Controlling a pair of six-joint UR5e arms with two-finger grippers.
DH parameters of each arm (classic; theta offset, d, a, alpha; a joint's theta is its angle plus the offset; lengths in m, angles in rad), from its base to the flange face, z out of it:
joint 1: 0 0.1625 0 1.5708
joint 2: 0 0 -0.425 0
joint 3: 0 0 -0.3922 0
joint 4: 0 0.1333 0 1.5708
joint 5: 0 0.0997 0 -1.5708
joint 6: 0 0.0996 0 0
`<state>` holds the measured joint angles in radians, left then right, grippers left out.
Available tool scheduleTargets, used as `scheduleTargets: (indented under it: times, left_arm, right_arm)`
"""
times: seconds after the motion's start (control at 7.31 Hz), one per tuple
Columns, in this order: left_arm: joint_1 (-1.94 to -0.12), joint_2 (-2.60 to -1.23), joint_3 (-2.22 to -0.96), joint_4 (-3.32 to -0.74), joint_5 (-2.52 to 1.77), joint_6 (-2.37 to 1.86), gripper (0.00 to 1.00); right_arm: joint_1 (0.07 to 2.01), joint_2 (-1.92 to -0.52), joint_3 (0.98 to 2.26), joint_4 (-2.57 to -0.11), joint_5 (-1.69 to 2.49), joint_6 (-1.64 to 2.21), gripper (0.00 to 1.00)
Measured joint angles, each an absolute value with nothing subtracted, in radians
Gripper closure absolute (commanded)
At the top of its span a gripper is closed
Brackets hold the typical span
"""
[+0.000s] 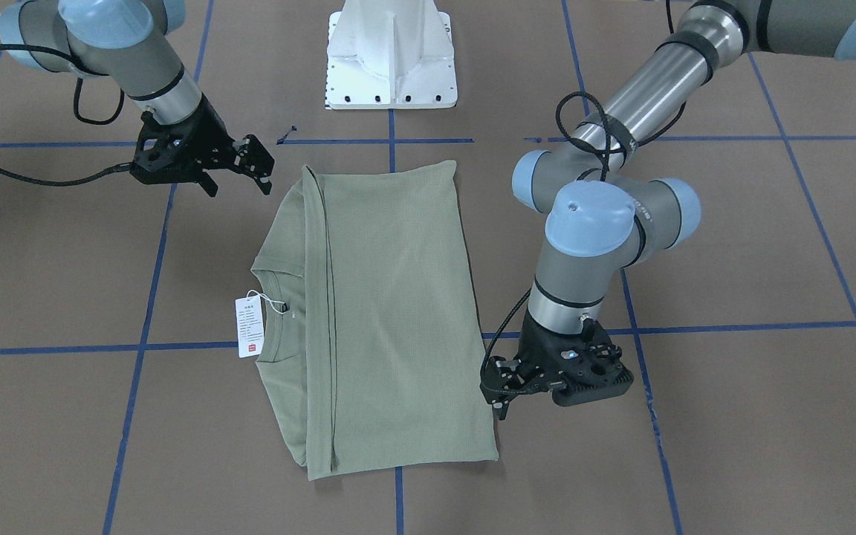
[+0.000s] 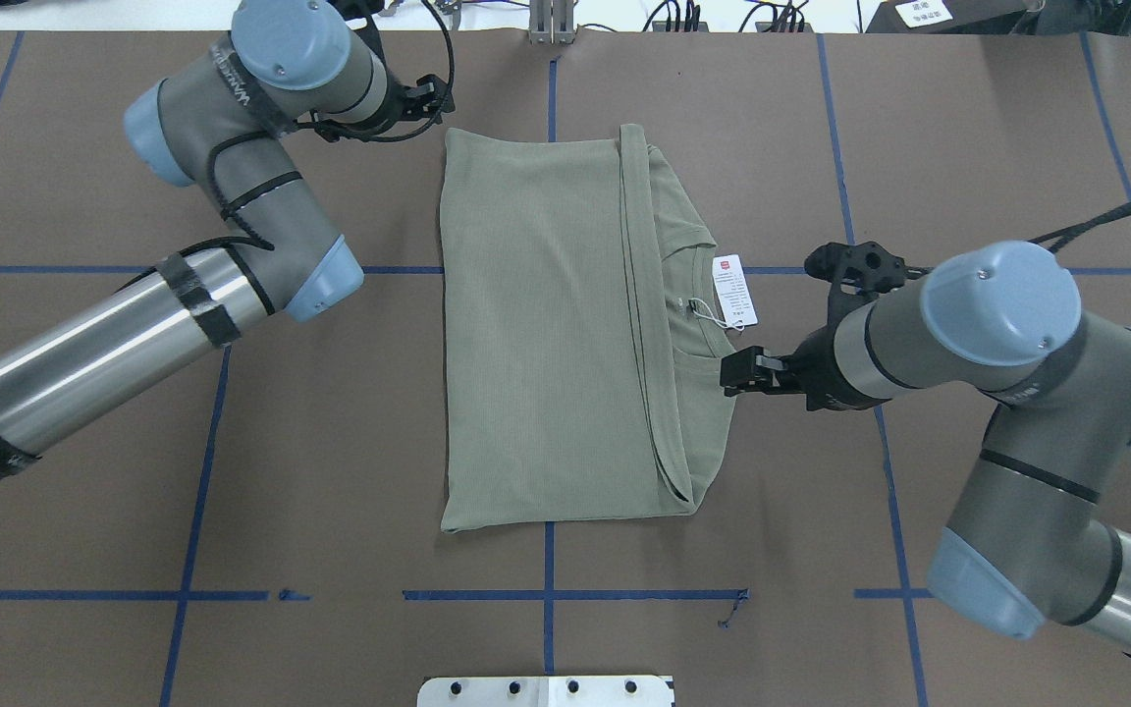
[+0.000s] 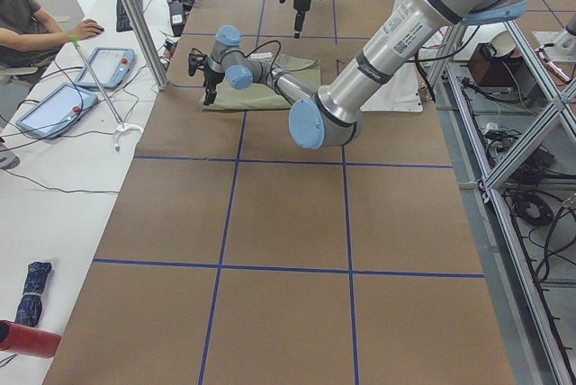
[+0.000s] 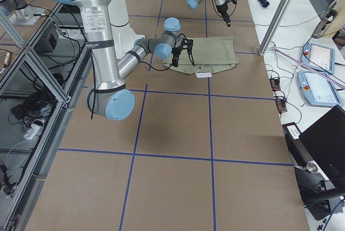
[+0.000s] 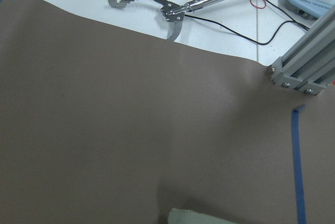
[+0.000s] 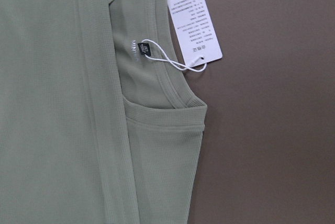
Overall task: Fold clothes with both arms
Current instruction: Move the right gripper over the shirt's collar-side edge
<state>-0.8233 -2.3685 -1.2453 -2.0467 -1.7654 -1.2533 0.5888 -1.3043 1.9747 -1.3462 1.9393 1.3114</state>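
In the overhead view, the left arm (image 2: 134, 324) reaches in from the left edge. Its left tool (image 1: 497, 386) hangs just beside the shirt's upper left corner, fingers spread and pinching nothing. I'd guess it is moving past there to take the lower left corner for the next fold.

The shirt (image 2: 546, 334) lies flat at the middle of the frame. It is already folded to a tall rectangle, with one layer laid over most of it. The collar and the white tag (image 2: 734, 291) peek out along its right side.

To the right, the right tool (image 2: 772, 319) hovers by the collar edge. Its fingers are spread wide and it is empty too. One finger is just at the cloth's rim, but it does not touch. It looks poised for a grab on that side.

The surface (image 2: 330, 442) is brown, gridded with blue tape, and a white pedestal (image 2: 546, 690) is bolted at its bottom edge. In the left side view a person (image 3: 36, 21) sits upper left at a white desk with tablets (image 3: 54, 106).
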Motion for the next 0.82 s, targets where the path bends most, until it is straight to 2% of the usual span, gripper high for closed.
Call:
scheduleTargets:
  times: [0.27,0.55,0.82]
  left_arm:
    - [-0.800,-2.251,-1.505,-1.921,-1.819,-1.251,0.00]
    - [-0.740,-2.169,-1.758,-1.770,-1.839,-1.258,0.00]
    - [-0.720,-2.142,-1.845,-1.714,-1.862,-1.263,0.00]
  right_arm:
    - [0.576,-1.134,1.866,-1.517,1.911,1.201,0.00]
    - [0.538,-1.037,1.784,-1.618,1.881,1.099,0.00]
    - [0.494,-1.014,1.768,-1.688,1.875,1.023,0.00]
